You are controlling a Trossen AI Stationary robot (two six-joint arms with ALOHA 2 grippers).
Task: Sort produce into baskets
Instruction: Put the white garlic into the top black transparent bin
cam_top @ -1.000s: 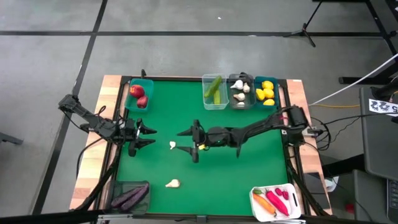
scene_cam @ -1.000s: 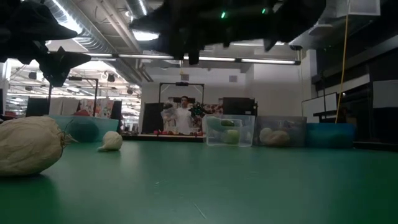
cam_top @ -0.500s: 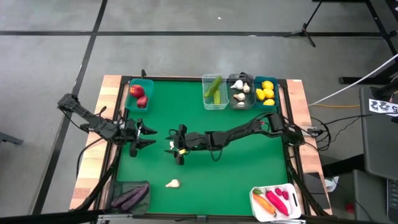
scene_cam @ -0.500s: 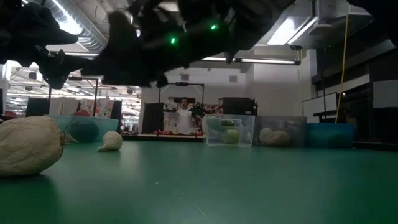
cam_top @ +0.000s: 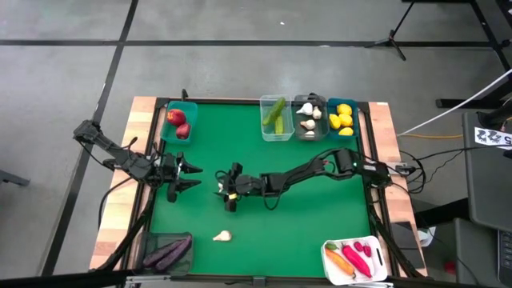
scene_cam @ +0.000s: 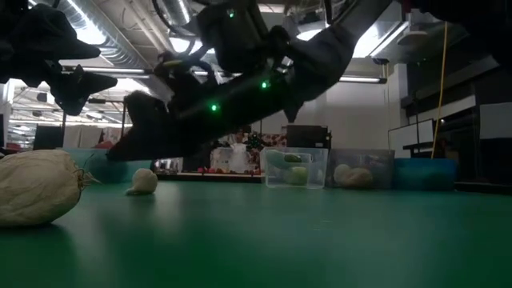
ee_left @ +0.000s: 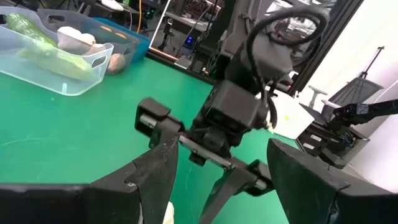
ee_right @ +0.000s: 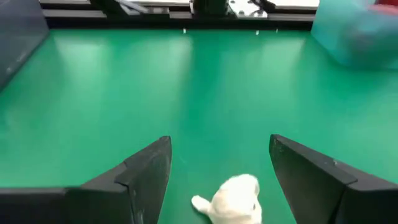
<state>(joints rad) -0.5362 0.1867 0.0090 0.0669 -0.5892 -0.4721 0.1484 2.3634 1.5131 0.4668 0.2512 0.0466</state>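
A white garlic bulb [ee_right: 231, 200] lies on the green table left of its middle. My right gripper [cam_top: 226, 192] is low over it and open, one finger on each side of the bulb [scene_cam: 142, 182]; no touch shows. A second garlic bulb [cam_top: 222, 236] lies nearer the front edge. My left gripper [cam_top: 196, 177] stands open at the table's left, pointing level at the right gripper [ee_left: 214, 152]. The other produce lies in the baskets.
At the far edge stand a teal basket with apples [cam_top: 180, 122], a clear one with cucumbers [cam_top: 276, 118], a dark one with garlic [cam_top: 309, 118] and a teal one with lemons [cam_top: 342, 118]. Eggplants' basket [cam_top: 168, 252] front left, white basket [cam_top: 354, 260] front right.
My right gripper has gone toward the table's left edge and down, tipping its fingers lower, until it came over the garlic bulb left of the middle. The bulb has stayed where it was.
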